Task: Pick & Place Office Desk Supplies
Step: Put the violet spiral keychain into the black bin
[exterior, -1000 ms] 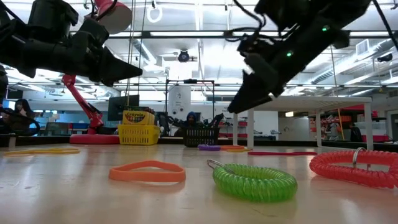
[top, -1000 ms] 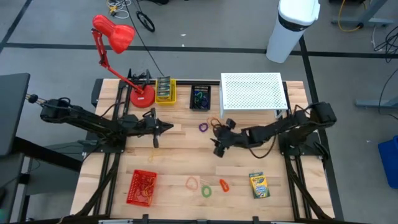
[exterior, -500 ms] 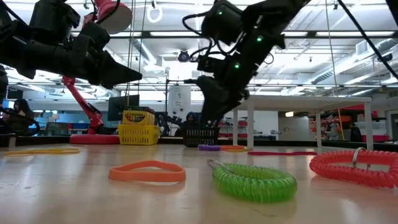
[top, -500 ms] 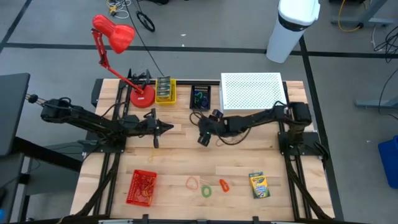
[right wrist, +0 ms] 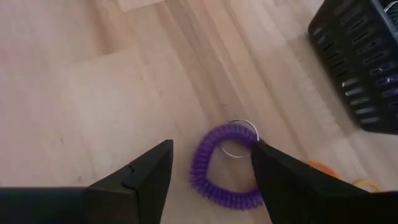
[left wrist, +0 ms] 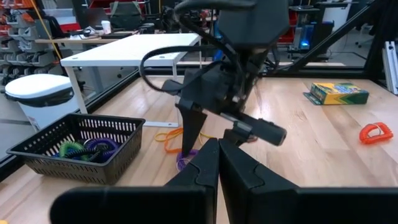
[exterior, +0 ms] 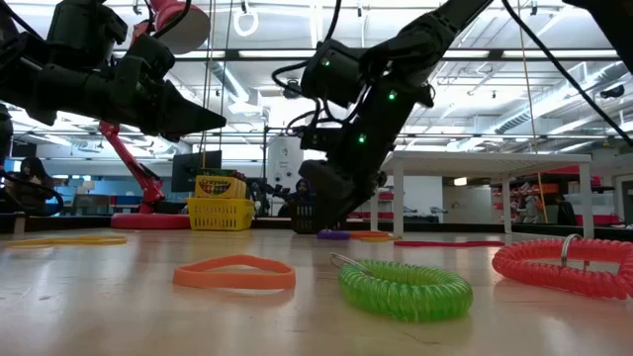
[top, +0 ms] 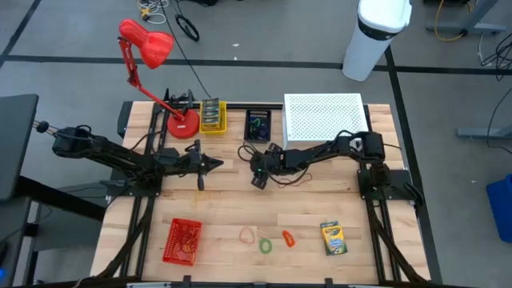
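Observation:
A purple coil loop (right wrist: 225,169) lies flat on the wood near the table's middle (top: 262,164), also seen in the low view (exterior: 332,234). My right gripper (right wrist: 211,174) is open and hangs just over it, pointing down, one finger on either side of the coil (top: 258,174); I see no touch. My left gripper (top: 213,166) is shut, holds nothing, and hovers left of centre (left wrist: 217,163). A crayon box (top: 332,238) lies flat near the front right. An orange band (top: 247,234), a green coil (top: 265,245) and an orange coil (top: 287,237) lie near the front edge.
A black basket (top: 258,126) holding coils, a yellow basket (top: 212,116) with crayon boxes, the red lamp's base (top: 182,126) and the white riser (top: 324,118) line the far side. A red basket (top: 182,240) sits front left. Orange rubber bands (top: 277,158) lie beside the purple coil.
My right gripper has swung toward the table's left and come down, from right of centre to just over the purple coil, its fingers staying apart. The left arm has kept still and nothing on the table has moved.

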Motion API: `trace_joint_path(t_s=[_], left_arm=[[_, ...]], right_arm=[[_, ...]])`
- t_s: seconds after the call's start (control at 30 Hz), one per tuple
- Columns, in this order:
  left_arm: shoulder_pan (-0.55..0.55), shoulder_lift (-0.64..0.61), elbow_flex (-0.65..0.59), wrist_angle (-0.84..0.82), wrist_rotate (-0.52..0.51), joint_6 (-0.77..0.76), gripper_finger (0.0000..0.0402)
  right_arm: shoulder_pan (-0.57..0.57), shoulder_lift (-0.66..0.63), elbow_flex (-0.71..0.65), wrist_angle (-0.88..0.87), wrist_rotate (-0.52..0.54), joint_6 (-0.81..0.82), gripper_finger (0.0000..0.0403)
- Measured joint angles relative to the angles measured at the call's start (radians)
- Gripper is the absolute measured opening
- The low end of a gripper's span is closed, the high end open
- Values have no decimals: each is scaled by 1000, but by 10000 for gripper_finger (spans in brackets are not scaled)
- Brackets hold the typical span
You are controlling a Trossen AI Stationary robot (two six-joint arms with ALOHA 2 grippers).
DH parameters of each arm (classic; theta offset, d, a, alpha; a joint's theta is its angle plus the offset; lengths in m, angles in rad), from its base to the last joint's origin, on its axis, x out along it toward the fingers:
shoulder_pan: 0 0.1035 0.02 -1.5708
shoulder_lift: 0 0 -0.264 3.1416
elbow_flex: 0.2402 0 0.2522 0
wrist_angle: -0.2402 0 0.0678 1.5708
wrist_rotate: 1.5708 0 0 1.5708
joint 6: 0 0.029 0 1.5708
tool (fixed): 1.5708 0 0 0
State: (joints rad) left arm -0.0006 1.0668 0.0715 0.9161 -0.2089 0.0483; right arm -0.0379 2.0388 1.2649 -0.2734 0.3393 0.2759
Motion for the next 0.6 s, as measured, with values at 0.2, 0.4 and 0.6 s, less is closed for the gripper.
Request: trace_joint_path(t_s=[0.2,0.4,0.6], left_arm=[[0,0,0,0,1,0,18],[0,0,0,0,1,0,18],[0,0,0,0,0,-2,18]], right_arm=[[-10,14,2,4,-31,-17,152],[-8,14,2,10,-53,-50,40],[-8,-18,12,15,-34,-78,25]])
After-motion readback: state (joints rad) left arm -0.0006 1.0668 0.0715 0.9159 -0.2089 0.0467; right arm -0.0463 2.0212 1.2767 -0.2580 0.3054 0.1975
